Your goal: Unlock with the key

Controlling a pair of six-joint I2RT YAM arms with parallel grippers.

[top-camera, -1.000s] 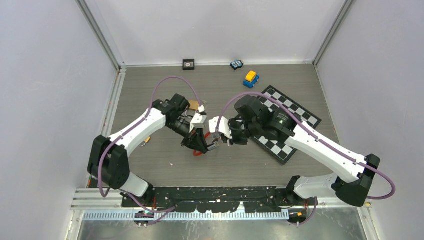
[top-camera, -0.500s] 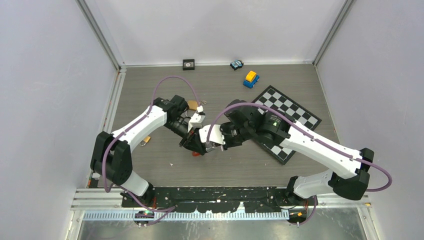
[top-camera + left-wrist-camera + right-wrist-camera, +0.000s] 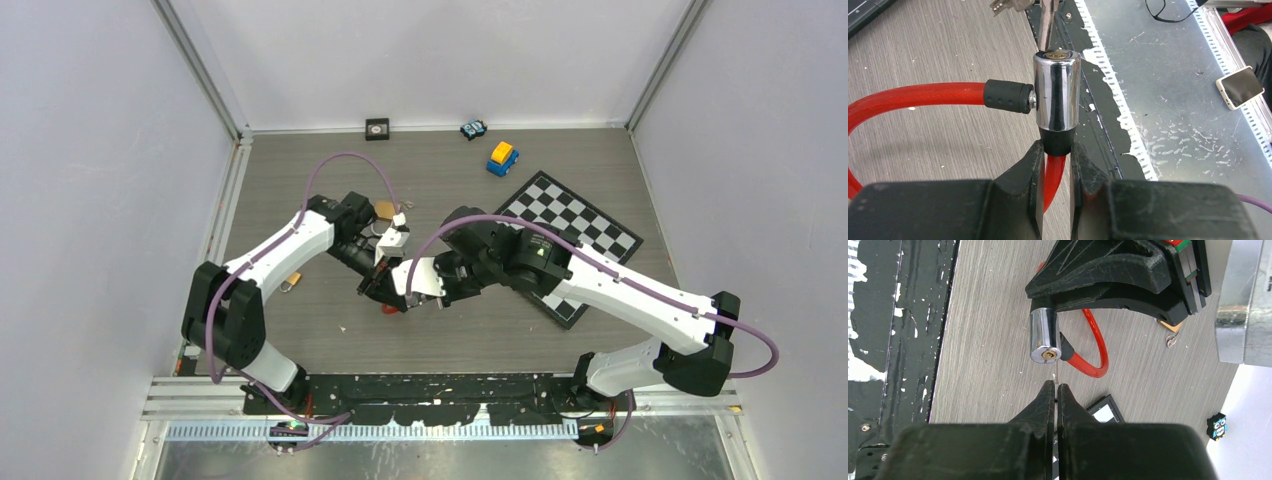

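Observation:
A red cable lock (image 3: 913, 97) ends in a chrome cylinder (image 3: 1057, 95) with a brass keyhole (image 3: 1058, 54) on its end face. My left gripper (image 3: 1056, 150) is shut on the black collar and red cable just below that cylinder and holds it off the table (image 3: 300, 330). My right gripper (image 3: 1056, 386) is shut on the key (image 3: 1055, 374). Its thin blade points at the cylinder (image 3: 1043, 335), with the tip right at the face and slightly beside the keyhole. In the top view both grippers meet at the lock (image 3: 392, 302).
A chessboard (image 3: 590, 225) lies under the right arm. A blue-yellow toy car (image 3: 502, 157), a small owl figure (image 3: 473, 129) and a black square object (image 3: 377, 127) sit at the back. A brass padlock (image 3: 385, 209) lies behind the left wrist.
My right arm has swung left and brought the key up to the cylinder's face. The left gripper has shifted slightly left with the lock still in it.

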